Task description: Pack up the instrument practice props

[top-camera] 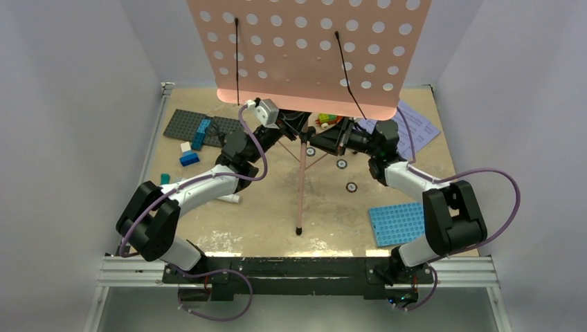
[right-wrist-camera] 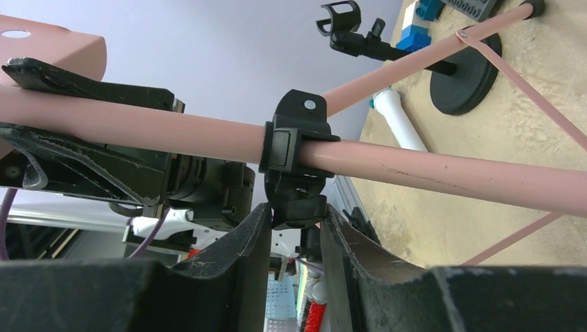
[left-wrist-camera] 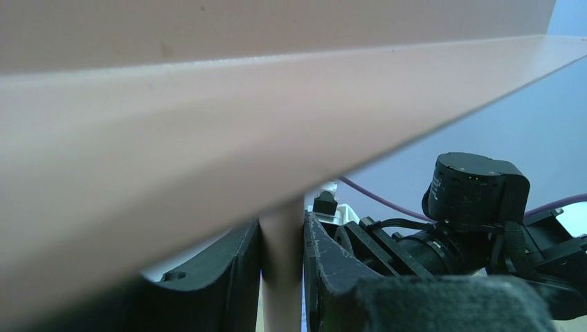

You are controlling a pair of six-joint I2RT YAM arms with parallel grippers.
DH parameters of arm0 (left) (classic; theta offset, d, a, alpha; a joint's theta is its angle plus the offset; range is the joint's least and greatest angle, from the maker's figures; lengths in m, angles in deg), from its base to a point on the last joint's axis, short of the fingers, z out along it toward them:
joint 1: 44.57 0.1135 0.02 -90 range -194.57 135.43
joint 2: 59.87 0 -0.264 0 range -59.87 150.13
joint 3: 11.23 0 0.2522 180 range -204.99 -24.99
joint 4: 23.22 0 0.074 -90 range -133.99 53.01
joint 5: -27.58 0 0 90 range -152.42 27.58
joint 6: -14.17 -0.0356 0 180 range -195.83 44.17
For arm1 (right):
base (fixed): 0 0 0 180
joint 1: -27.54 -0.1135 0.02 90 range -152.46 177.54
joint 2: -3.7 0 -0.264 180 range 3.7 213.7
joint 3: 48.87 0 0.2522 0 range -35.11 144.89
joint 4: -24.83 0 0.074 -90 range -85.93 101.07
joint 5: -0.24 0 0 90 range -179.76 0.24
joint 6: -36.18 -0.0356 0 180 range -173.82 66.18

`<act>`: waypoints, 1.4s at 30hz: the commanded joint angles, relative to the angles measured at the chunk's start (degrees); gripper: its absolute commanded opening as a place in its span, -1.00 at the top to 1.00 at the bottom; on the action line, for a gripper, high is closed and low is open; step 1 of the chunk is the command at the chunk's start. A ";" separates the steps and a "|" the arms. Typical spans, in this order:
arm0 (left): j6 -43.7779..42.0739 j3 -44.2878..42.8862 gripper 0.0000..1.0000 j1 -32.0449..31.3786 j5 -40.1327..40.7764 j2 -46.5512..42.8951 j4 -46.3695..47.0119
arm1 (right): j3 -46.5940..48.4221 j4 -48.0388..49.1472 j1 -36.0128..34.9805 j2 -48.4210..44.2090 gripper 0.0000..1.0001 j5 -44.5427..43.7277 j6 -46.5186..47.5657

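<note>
- The pink music stand [top-camera: 302, 180] stands on its tripod mid-counter, one foot reaching towards the near edge, with a blue studded plate [top-camera: 398, 223] lying near the right edge
- My right fingers [right-wrist-camera: 235, 249] sit pressed to either side of the black clamp [right-wrist-camera: 294, 138] on the pole; I judge this a grip on its lever, ready to loosen the joint
- My left fingers [left-wrist-camera: 232, 283] are closed on the pole [left-wrist-camera: 282, 277] just under the hole-dotted desk [top-camera: 311, 86]
- If the clamp lets go while my left hold is slack, the upper tube and heavy desk could slide down onto my right fingers
- If I twist the clamp without bracing, the top-heavy stand could tip, since only thin legs steady it
- The black mic stand [right-wrist-camera: 465, 83] stands upright just beyond a tripod leg, near the blue bricks [right-wrist-camera: 415, 38]; a swinging leg could knock it over
- Both wrists are crowded together under the desk, so a careless turn could make them collide
- The lavender pages [top-camera: 415, 124] lie by the far right corner, partly under the desk
</note>
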State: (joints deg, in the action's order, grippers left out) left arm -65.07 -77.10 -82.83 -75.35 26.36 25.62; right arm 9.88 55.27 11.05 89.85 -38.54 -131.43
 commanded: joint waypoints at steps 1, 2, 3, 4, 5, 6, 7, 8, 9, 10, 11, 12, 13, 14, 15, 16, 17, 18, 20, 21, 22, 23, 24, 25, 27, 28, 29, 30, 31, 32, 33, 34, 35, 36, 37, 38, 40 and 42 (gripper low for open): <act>1.98 0.75 1.00 -0.06 -3.05 -0.11 -4.42 | 1.94 3.32 0.23 0.96 0.33 -1.20 -1.90; 1.98 0.77 1.00 -0.10 -3.13 -0.09 -4.50 | 2.30 3.34 0.23 1.19 0.33 -1.21 -1.99; 1.98 0.73 1.00 -0.08 -3.09 -0.10 -4.51 | 2.63 3.19 0.25 1.34 0.33 -1.23 -2.07; 2.02 0.63 1.00 -0.06 -3.16 -0.03 -4.51 | 2.86 3.08 0.23 1.49 0.33 -1.26 -2.09; 2.06 0.55 1.00 -0.06 -3.35 0.03 -4.58 | 3.01 2.98 0.23 1.64 0.33 -1.28 -2.11; 2.07 0.53 1.00 -0.10 -3.43 0.08 -4.60 | 3.21 2.88 0.23 1.77 0.34 -1.36 -2.11; 2.07 0.53 1.00 -0.11 -3.56 0.16 -4.60 | 3.44 2.80 0.23 2.01 0.34 -1.36 -2.23; 2.14 0.52 1.00 -0.14 -3.73 0.25 -4.57 | 3.71 2.89 0.23 2.35 0.33 -1.43 -2.45; 2.20 0.50 1.00 -0.16 -3.82 0.23 -4.52 | 3.96 3.15 0.23 2.79 0.32 -1.41 -2.75; 2.24 0.58 1.00 -0.15 -3.76 0.33 -4.45 | 4.36 3.17 0.25 3.10 0.30 -1.28 -2.89; 2.18 0.69 1.00 -0.15 -3.68 0.33 -4.43 | 4.56 3.19 0.23 3.39 0.29 -1.20 -2.90; 2.09 0.84 1.00 -0.19 -3.44 0.20 -4.43 | 4.58 3.17 0.23 3.41 0.28 -1.23 -2.90; 1.95 0.97 1.00 -0.15 -3.53 0.12 -4.43 | 4.64 2.79 0.23 3.41 0.27 -1.17 -2.63; 1.82 1.02 1.00 -0.15 -3.67 0.08 -4.43 | 4.81 2.24 0.23 3.42 0.30 -1.09 -2.17; 1.74 0.98 1.00 -0.15 -3.84 0.06 -4.57 | 4.91 1.87 0.23 3.41 0.40 -1.03 -1.74; 1.72 0.95 1.00 -0.15 -3.93 0.07 -4.66 | 5.04 1.82 0.23 3.48 0.56 -0.87 -1.60; 1.78 0.89 1.00 -0.15 -3.96 0.07 -4.77 | 5.14 1.91 0.23 3.57 0.76 -0.60 -1.51; 1.78 0.80 1.00 -0.15 -3.95 0.09 -4.78 | 5.11 1.94 0.23 3.54 0.96 -0.44 -1.25; 1.95 0.76 1.00 -0.15 -3.72 -0.05 -5.03 | 5.15 0.24 0.23 2.81 1.00 -0.42 0.98; 2.04 0.71 1.00 -0.15 -3.67 -0.17 -5.27 | 5.42 -1.91 0.23 1.81 1.00 -0.57 3.39; 2.13 0.53 1.00 -0.19 -3.48 -0.27 -5.56 | 5.64 -4.52 0.23 0.84 1.00 -1.06 6.07; 2.20 0.38 1.00 -0.15 -3.24 -0.32 -6.03 | 5.78 -7.20 0.23 -0.18 1.00 -1.66 9.03; 2.24 0.35 1.00 -0.15 -2.87 -0.41 -6.58 | 5.95 -9.39 0.23 -1.06 1.00 -2.04 11.66; 2.31 0.20 1.00 -0.19 -2.60 -0.39 -6.88 | 5.98 -10.99 0.23 -1.85 1.00 -2.35 14.32; 2.45 -0.16 1.00 -0.15 -2.31 -0.43 -7.70 | 6.64 -14.14 0.09 -3.32 1.00 -3.20 20.42; 2.66 -0.41 1.00 -0.15 -1.97 -0.38 -8.33 | 7.18 -17.10 -0.20 -4.16 1.00 -4.23 24.94; 2.88 -0.69 1.00 -0.18 -1.70 -0.27 -8.97 | 7.55 -20.15 -0.71 -5.06 1.00 -5.74 29.71; 3.17 -0.97 1.00 -0.15 -1.36 -0.26 -9.55 | 7.44 -23.10 -1.57 -6.05 1.00 -8.82 34.80; 3.47 -1.13 1.00 -0.15 -0.80 -0.22 -9.99 | 6.73 -24.53 -2.20 -7.03 1.00 -11.30 38.60; 3.81 -1.34 1.00 -0.15 -0.52 -0.17 -10.49 | 5.33 -24.17 -2.87 -7.91 1.00 -13.50 41.37; 4.09 -1.63 1.00 -0.15 -0.19 -0.19 -11.22 | 3.85 -23.39 -3.50 -8.86 1.00 -15.93 43.65; 4.35 -1.85 1.00 -0.15 -0.08 -0.13 -11.97 | 2.30 -22.72 -4.19 -9.70 1.00 -18.34 45.72; 4.54 -2.07 1.00 -0.15 -0.04 -0.11 -12.59 | 1.11 -22.58 -5.09 -10.71 1.00 -20.85 49.09; 4.61 -2.15 1.00 -0.22 0.11 -0.10 -13.29 | 0.14 -22.51 -6.09 -12.00 1.00 -23.97 51.83; 4.66 -2.31 1.00 -0.23 0.34 -0.16 -13.87 | -0.82 -22.45 -7.30 -12.75 1.00 -26.64 54.07; 4.62 -2.43 1.00 -0.24 0.62 -0.19 -14.32 | -1.61 -22.18 -8.30 -13.64 1.00 -29.22 56.01; 4.54 -2.51 1.00 -0.24 1.39 -0.32 -15.09 | -3.53 -20.78 -10.18 -15.36 1.00 -34.31 59.10; 4.53 -2.55 1.00 -0.24 2.02 -0.38 -15.51 | -5.81 -18.51 -11.96 -16.76 1.00 -38.83 62.27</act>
State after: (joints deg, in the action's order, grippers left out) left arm -64.17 -78.94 -82.90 -75.42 25.31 19.55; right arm 8.64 37.48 2.28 75.29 -63.89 -85.94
